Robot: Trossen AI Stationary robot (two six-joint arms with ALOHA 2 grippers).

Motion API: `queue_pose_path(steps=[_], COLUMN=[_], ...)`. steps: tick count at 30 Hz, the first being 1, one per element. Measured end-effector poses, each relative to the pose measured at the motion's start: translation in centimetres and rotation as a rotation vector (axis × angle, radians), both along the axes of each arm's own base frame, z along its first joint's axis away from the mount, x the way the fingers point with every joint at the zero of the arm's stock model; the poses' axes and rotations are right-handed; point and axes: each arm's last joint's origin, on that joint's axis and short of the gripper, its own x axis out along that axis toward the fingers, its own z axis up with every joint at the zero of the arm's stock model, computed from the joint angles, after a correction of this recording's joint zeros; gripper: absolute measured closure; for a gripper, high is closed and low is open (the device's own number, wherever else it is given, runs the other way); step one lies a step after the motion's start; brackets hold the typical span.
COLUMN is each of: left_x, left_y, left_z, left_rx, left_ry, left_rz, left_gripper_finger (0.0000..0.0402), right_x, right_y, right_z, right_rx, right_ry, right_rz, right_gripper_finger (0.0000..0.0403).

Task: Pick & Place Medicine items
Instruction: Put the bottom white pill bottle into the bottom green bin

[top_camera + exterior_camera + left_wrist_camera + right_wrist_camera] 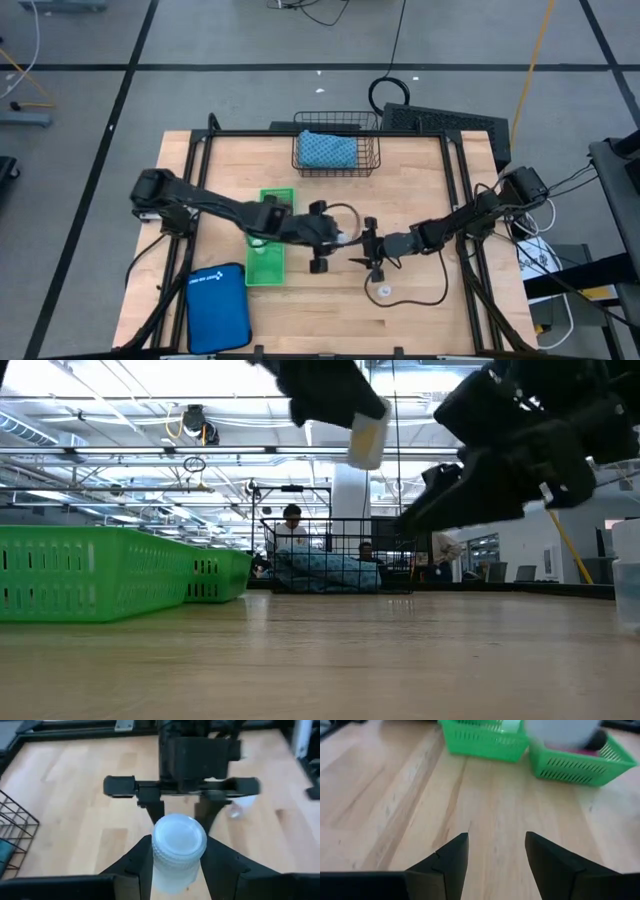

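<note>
Mid-frame above the wooden table (420, 320), a white bottle (177, 847) is pinched by the left gripper (175, 865) close before the empty, parted right gripper (495, 852), so a collision could dislodge it.

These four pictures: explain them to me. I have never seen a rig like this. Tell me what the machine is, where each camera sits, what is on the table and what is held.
It is a robot with two dark arms at a wooden table.

One camera looks straight down, one sits at table-top height, and one rides on each wrist.

On the table are two green baskets, a wire basket with a blue cloth, a blue pouch and a small white bottle.

The left gripper holds another white bottle in the air. The right gripper faces it, open and empty.
</note>
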Motion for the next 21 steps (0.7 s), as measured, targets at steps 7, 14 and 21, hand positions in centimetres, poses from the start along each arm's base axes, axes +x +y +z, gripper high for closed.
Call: queue_pose_path(steps=[7,14,21], left_x=[-4.5,-6.3,-6.4], left_y=[0.3,0.0,-0.1], left_z=[-1.9,-2.3,-2.4], left_rx=[-0.101,-0.165,-0.165], left_ry=[-0.241,-0.4,-0.384], left_rz=[0.007,-0.013,-0.017], left_gripper_finger=[0.0266,0.0266,0.0266], right_x=[0.4,1.4,2.3], right_y=[-0.5,-1.2,-1.0], right_z=[0.6,2.7,2.3], right_rx=[-0.008,0.163,0.233], right_ry=[-0.084,-0.32,-0.417], right_rz=[-0.094,-0.172,-0.081], right_gripper_finger=[0.0226,0.0229,0.0206])
